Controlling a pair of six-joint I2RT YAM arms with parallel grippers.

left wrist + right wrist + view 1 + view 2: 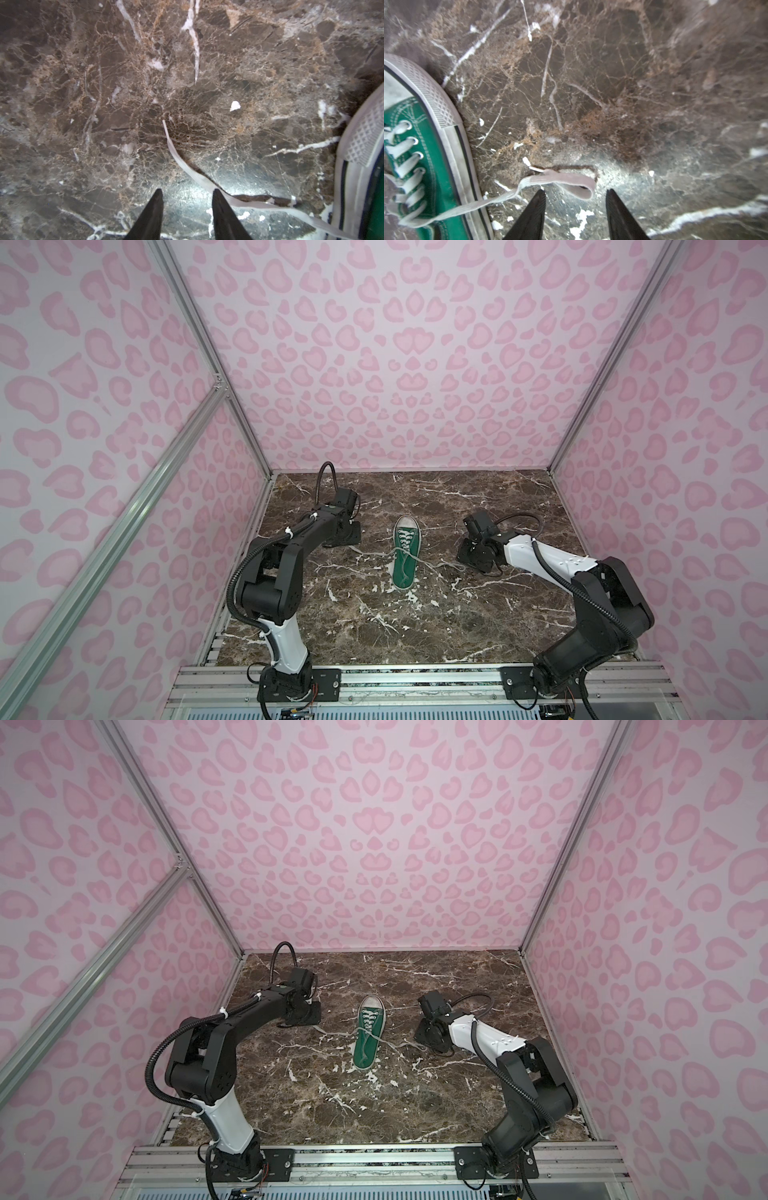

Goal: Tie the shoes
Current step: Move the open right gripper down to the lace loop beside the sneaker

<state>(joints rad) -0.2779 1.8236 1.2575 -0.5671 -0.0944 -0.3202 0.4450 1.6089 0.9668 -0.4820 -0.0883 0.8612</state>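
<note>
Left gripper: low over the table, fingers spread, nothing between them. The left lace ran slantwise past the tip of one finger, outside the gap, its free end lying beyond the tips.

Right gripper: also low, fingers spread and empty. The right lace was folded back on itself, the fold lying just ahead of the gap and not inside it.

Shoe: flat on the table between the two grippers, upright on its sole. Each lace trailed outward from its upper eyelets toward the gripper on that side. Neither arm looked clearly nearer; each had its own lace close by.

Long axis ran front to back. The toe cap pointed at the far wall, the heel toward the arm bases. No bow was tied. My guess is that each gripper needs to shift sideways onto its lace first.
</note>
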